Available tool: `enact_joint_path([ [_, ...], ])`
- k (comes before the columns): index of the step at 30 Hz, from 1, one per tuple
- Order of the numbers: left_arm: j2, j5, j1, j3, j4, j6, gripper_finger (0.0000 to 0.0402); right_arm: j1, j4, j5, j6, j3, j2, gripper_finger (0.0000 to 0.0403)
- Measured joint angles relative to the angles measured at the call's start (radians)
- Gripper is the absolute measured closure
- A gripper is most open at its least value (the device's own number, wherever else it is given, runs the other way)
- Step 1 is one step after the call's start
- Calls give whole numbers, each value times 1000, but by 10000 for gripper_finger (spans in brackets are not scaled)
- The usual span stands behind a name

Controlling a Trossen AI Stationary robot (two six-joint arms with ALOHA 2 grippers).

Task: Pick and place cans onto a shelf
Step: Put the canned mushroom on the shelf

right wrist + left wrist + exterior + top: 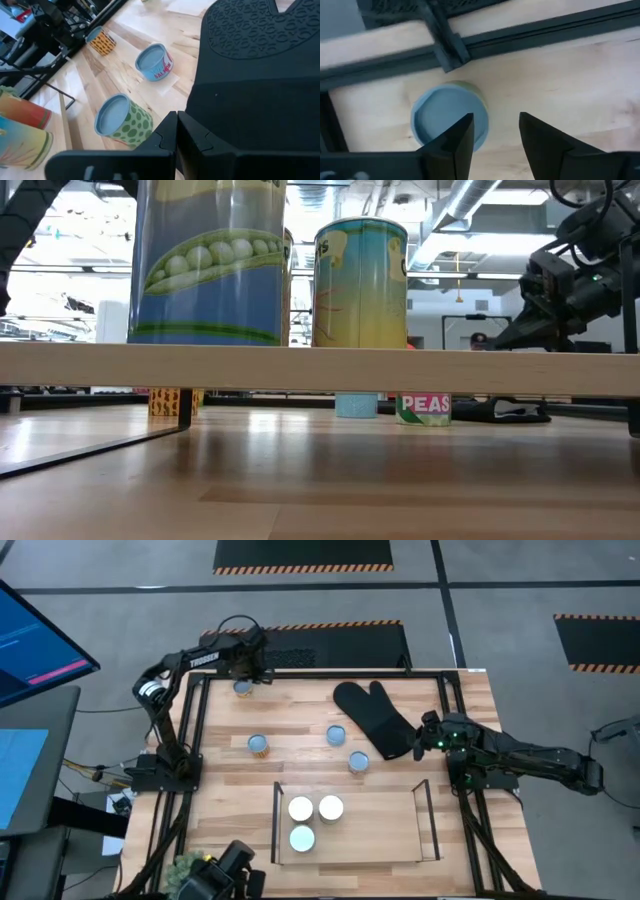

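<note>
At the far left corner of the wooden counter (300, 755), the left end effector (247, 673) hangs over a blue-topped can (243, 688) that stands just inside the black outer frame (440, 675). Its fingers are spread apart and grasp nothing; in the left wrist view that can (449, 120) sits beside one finger (451, 145), not between the two.

Near the counter's front edge, the shelf (430, 825) carries three cans in its left half: two white-topped ones (301, 808) (331, 808) side by side and a pale blue-topped one (302, 838) just in front of them. In the low view, two of these tower on the shelf's wood base (320, 368), one with a pea-pod label (208, 260).

Three more cans stand loose on the counter between the shelf and the far frame: one with a patterned yellow side (258, 745), a blue one (336, 735), and one with green spots (358, 761).

A black oven mitt (375, 718) lies to the right of them. The right end effector (428, 735) rests at the mitt's edge, fingers clenched together and empty.
</note>
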Motion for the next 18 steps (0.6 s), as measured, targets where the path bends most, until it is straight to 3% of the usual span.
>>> enact_joint_path([
  [4,16,-90,-9,0,8,-156,255,0,-12,0,-3,0,0,369],
  [18,18,-63,-13,0,0,-190,255,1,-23,0,-23,0,-1,369],
])
